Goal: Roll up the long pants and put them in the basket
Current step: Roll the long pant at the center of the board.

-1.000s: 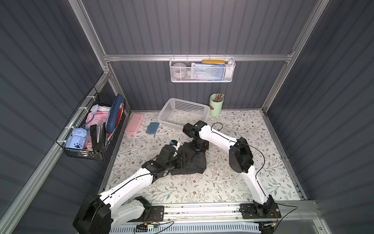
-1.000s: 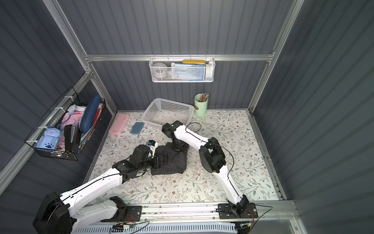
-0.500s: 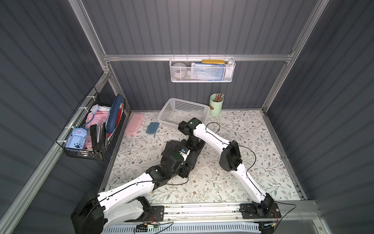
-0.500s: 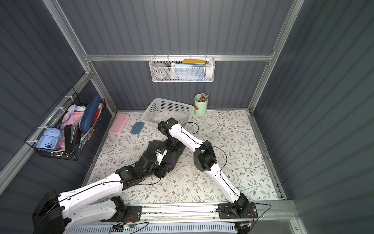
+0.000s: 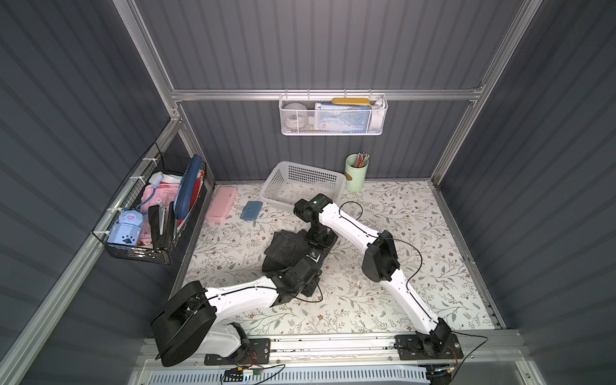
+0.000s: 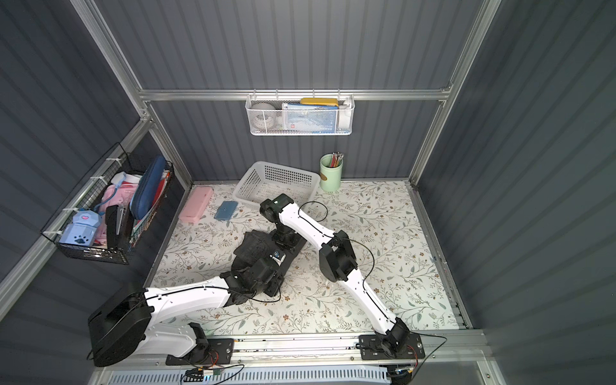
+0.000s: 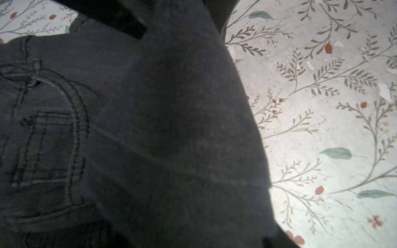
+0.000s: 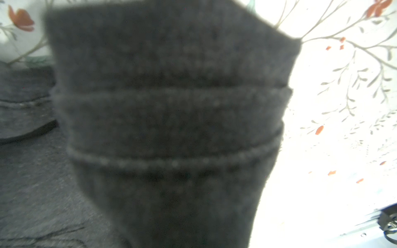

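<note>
Dark long pants (image 5: 283, 248) lie bunched in a compact heap on the floral tabletop (image 5: 416, 216), left of its middle and about halfway between its far and near edges. In both top views the left gripper (image 5: 313, 258) is down over the near right part of the long pants (image 6: 251, 248), and the right gripper (image 5: 319, 239) is down on their far right end. The two are close together, and their wrists cover the jaws, so whether either pair stands apart or together cannot be told. A white basket (image 5: 301, 166) and a green cup (image 5: 356, 173) stand at the far edge. A pink case (image 5: 220, 203) and a blue pad (image 5: 251, 210) lie near the far left corner, apart from the denim

In the left wrist view the long pants (image 7: 171, 128) fill most of the frame. A thick fold lies over a stitched pocket (image 7: 49, 139), with bare tabletop (image 7: 322, 107) beside it. Dark fingers show at the top edge

In the right wrist view a blurred, hemmed band of the long pants (image 8: 171, 107) stands close before the lens, raised above the tabletop (image 8: 343, 85), with more denim lying flat beside it. It hides the fingers, so a clamp on it cannot be confirmed
</note>
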`<state>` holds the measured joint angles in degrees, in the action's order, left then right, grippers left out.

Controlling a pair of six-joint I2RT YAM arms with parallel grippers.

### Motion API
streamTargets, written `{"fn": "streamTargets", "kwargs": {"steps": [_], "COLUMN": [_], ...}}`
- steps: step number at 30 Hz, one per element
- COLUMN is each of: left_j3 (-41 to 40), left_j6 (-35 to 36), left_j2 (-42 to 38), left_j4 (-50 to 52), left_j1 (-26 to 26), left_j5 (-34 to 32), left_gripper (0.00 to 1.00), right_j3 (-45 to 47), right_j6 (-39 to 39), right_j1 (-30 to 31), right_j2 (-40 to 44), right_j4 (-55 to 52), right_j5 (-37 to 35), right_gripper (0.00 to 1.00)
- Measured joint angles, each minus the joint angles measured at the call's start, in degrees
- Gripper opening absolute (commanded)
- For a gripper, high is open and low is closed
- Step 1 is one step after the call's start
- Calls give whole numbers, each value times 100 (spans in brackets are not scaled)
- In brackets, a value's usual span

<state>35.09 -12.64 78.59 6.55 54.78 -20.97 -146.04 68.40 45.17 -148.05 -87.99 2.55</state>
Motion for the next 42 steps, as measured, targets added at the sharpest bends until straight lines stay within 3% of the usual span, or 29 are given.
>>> {"fn": "streamTargets", "kwargs": {"steps": [2, 5, 7, 8, 11, 13, 21, 28, 35, 42], "left_j3": [0, -98, -339, -511, -970, -1191, -2142, -2262, -2326, -2345], "left_j6": [-85, -330, -529, -693, -1075, -1276, -2153, -2894, -3442, -3650], "left_j2": [13, 2, -76, -164, -476, -699, -1567, -1228, -293, 129], "left_j4": [-59, -232, -503, -688, -1091, -1252, -2048, -2767, -4070, -4918], "left_j1": [4, 31, 31, 31, 20, -50, -1504, -2214, -2809, -3012], "left_j5": [0, 116, 192, 236, 302, 378, 1541, 2712, 3910, 4505], "left_gripper": [21, 9, 6, 1, 0, 0, 0, 0, 0, 0], "right_j3": [61, 229, 450, 603, 1233, 1838, 3998, 6710, 8168, 8037], "right_j6": [-22, -138, -256, -308, -466, -564, -820, -632, -481, -444], "right_j1": [-2, -2, 7, 17, 26, 15, -223, -334, -181, -214], "right_j2": [44, 170, 341, 461, 990, 1484, 3259, 4544, 4262, 3414], "right_j4": [48, 234, 411, 531, 1014, 1447, 3084, 5416, 8671, 10830], "right_j5": [35, 160, 251, 284, 365, 424, 538, 789, 855, 1130], "right_gripper": [41, 56, 62, 71, 77, 90, 91, 99, 99, 99]}}
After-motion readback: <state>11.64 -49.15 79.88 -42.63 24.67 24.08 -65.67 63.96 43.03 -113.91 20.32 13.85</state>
